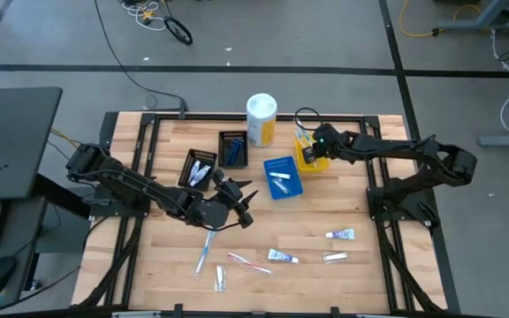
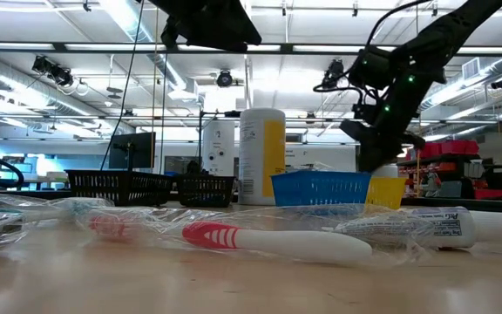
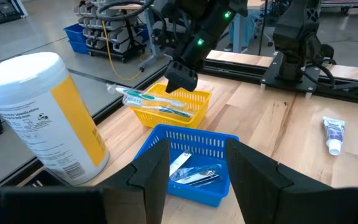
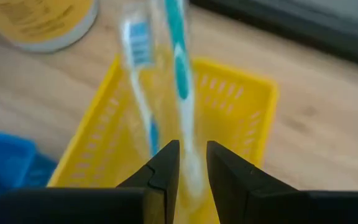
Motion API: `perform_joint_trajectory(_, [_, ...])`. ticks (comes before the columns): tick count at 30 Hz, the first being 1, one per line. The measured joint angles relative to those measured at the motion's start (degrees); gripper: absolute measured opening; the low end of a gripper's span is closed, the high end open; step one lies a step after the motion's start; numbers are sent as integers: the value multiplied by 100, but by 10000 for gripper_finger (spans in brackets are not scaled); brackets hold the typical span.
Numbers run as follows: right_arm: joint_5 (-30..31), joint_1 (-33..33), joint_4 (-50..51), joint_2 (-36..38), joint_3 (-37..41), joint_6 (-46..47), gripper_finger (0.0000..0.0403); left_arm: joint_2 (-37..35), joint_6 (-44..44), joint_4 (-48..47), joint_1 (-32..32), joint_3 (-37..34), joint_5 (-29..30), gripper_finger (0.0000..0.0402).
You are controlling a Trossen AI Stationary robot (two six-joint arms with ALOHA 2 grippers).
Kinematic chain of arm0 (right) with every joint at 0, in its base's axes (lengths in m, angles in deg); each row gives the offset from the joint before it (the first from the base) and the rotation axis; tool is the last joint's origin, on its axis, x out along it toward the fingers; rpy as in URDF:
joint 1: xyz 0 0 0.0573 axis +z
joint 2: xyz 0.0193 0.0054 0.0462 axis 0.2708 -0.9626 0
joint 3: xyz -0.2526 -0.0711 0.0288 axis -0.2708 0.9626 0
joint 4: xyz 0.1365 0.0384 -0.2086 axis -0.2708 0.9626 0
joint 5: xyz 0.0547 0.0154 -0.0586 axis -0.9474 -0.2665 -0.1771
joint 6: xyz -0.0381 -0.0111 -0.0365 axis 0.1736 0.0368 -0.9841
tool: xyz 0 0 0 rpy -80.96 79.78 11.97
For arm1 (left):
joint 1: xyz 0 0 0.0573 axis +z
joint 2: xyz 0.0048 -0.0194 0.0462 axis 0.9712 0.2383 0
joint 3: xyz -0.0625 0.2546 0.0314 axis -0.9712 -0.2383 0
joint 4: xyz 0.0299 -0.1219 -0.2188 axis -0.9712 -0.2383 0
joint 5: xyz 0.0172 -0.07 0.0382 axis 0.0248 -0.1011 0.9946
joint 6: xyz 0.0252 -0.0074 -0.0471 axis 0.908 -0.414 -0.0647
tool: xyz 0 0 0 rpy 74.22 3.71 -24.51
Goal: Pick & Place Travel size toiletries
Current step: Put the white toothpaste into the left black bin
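We are seeing the right claw [image 4: 191, 158] at a wrapped light-blue toothbrush [image 4: 182, 68] over the yellow tray [image 1: 308, 157], with its fingers part open around it. The left claw [image 1: 241, 196] is waiting with fingers apart above the table [image 1: 360, 274], holding nothing.

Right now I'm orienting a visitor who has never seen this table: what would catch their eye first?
Probably the right pincer over the small yellow plastic basket at the table's far side, with wrapped light-blue toothbrushes lying across the basket. Next, the tall white-and-yellow cylindrical canister standing at the far edge. The left pincer hangs open near the middle, beside the blue plastic basket.
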Motion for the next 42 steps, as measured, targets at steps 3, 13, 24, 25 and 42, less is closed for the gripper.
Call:
perform_joint_trajectory(3, [341, 18, -229, 0, 0, -285, 89, 0, 0, 0, 0, 0, 0, 164])
perform_joint_trajectory(13, [-1740, 820, -1622, 160, 0, -1565, 89, 0, -536, -1427, 0, 0, -522, 164])
perform_joint_trajectory(24, [-2364, 2004, -3316, -93, 0, -3617, 89, 4, -3736, -4004, -47, -2, -2742, 164])
perform_joint_trajectory(25, [-2170, 2080, -3523, -149, 0, -3618, 90, 4, -3876, -4103, -66, -7, -2771, 164])
perform_joint_trajectory(42, [-2098, 2232, -4111, -651, 0, -3591, 136, 7, -3335, -3558, -206, -223, -3244, 165])
